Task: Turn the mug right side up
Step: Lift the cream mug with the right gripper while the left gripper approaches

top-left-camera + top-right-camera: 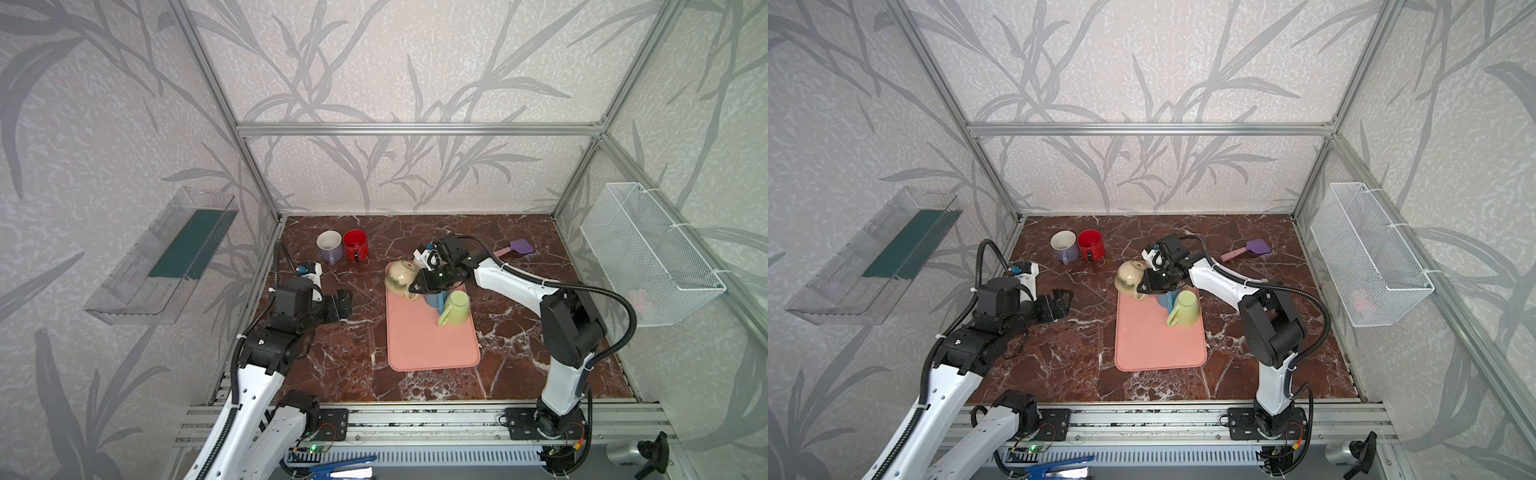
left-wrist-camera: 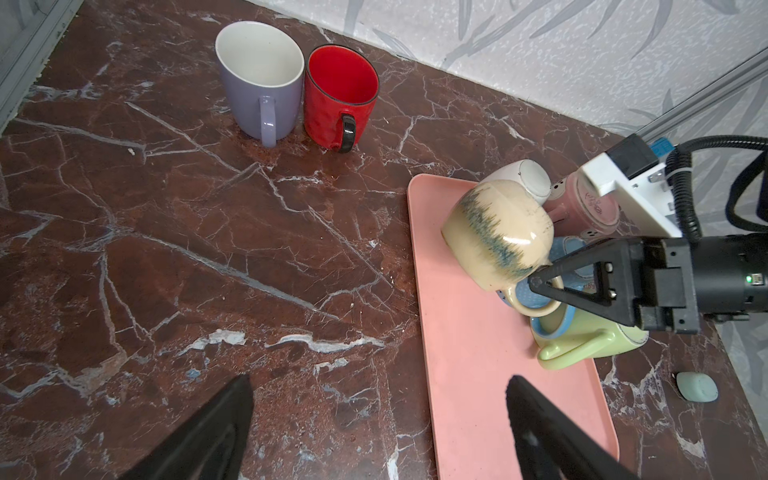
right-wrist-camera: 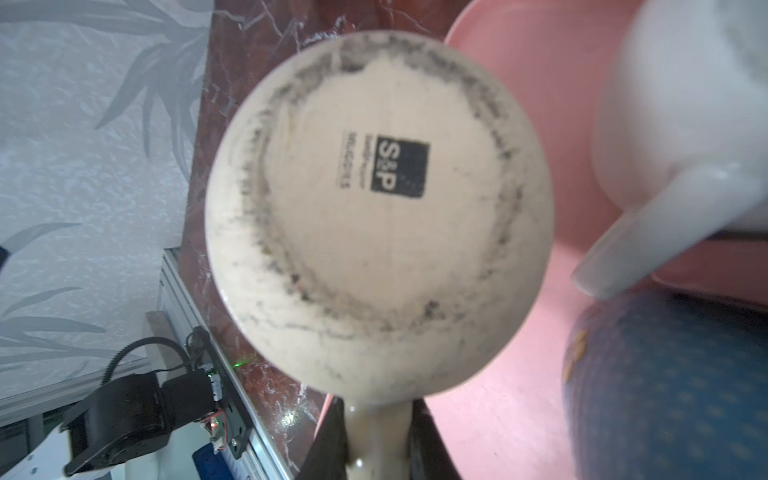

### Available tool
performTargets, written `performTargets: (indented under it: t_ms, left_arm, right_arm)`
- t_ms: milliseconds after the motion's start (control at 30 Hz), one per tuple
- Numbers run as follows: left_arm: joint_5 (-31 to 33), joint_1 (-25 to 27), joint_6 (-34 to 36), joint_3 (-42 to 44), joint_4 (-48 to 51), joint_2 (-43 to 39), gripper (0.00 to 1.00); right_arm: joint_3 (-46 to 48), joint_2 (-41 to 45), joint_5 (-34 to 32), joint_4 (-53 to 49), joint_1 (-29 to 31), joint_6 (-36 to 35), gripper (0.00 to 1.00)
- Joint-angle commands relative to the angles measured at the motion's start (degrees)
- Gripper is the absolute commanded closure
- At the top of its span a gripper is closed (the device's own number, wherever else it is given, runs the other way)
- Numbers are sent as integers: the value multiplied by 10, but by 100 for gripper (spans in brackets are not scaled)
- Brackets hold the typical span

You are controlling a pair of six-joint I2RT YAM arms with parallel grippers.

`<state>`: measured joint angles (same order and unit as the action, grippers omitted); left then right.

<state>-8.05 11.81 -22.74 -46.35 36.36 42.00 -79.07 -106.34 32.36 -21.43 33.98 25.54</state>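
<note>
Okay, seven mugs total. Two stand upright side by side, far left on the table [image 1: 353, 365]: purple mug [image 1: 330, 246] and red mug [image 1: 355, 244]. Five sit at the far end of the one pink tray [image 1: 428, 349]: cream mug [image 1: 398, 277], white mug [image 2: 523, 178], pink mug [image 2: 582, 208], blue mug [image 1: 436, 300], green mug [image 1: 456, 307]. Right gripper [image 1: 415, 288] is clamped on the cream mug's handle, with the mug tilted over the tray's far left corner. Left gripper [image 1: 344, 302] is spread wide, left of the tray. One spatula [image 1: 517, 248] lies far right.

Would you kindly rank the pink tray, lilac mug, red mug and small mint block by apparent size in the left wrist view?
1. pink tray
2. lilac mug and red mug, too alike to rank
3. mint block, smallest
</note>
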Motion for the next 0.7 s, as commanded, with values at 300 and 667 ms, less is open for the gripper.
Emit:
performTargets:
  t_ms: [300,667]
  left_arm:
    - [-128,-3,-203,92,-257,32,13]
    - [-214,50,-356,156,-665,195,15]
  right_arm:
    - [79,118,102,224,-44,98,100]
    - [141,178,143,300,-79,146,100]
